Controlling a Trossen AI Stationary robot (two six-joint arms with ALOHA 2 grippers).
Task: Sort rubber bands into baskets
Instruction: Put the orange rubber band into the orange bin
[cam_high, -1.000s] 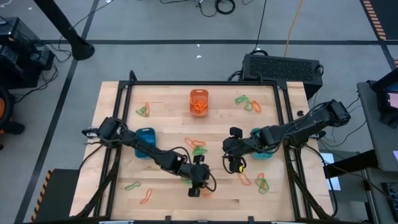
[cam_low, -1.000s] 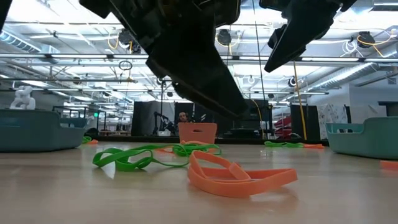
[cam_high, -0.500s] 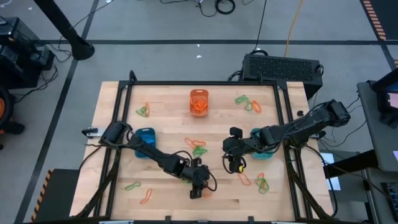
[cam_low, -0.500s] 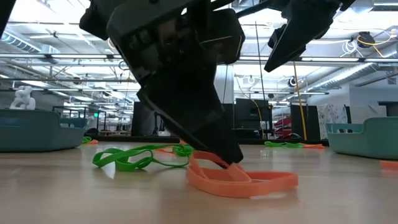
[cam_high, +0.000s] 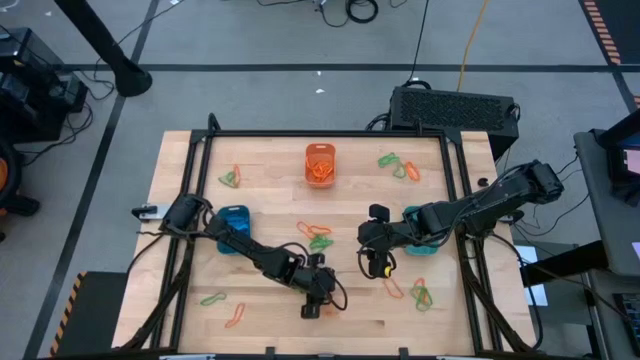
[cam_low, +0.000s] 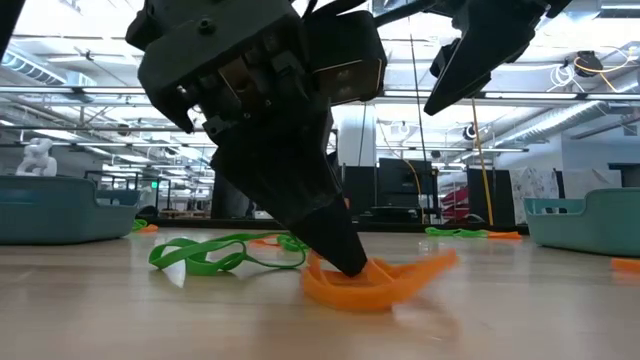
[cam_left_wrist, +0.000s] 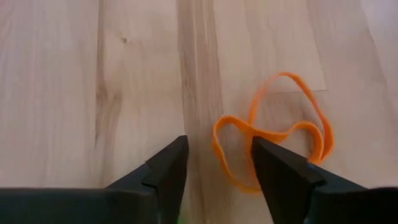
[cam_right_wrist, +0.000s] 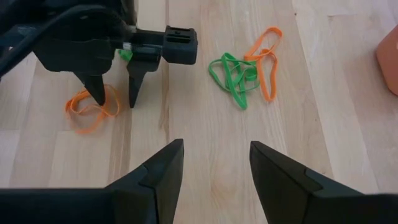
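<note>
Left gripper (cam_low: 345, 262), jaws apart, one tip pressing a thin orange rubber loop (cam_left_wrist: 273, 134) on the wood table's (cam_high: 270, 195) front-middle, not gripped yet. Right gripper (cam_high: 376, 266) hovers open nearby. Orange plastic tub (cam_high: 320, 164) holds some bands; most loops lie unsorted.

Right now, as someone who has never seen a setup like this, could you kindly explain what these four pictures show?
Two dark robot arms work at a wooden table. One picture looks straight down, one looks level across the tabletop, and two come from cameras on the wrists. Small rubber loops in orange and green lie scattered among an orange tub, a blue tub and a green tub. The left hand stands open, its tips down on an orange band, one tip inside the loop, nothing lifted yet. The right hand hangs open above the table, empty.
</note>
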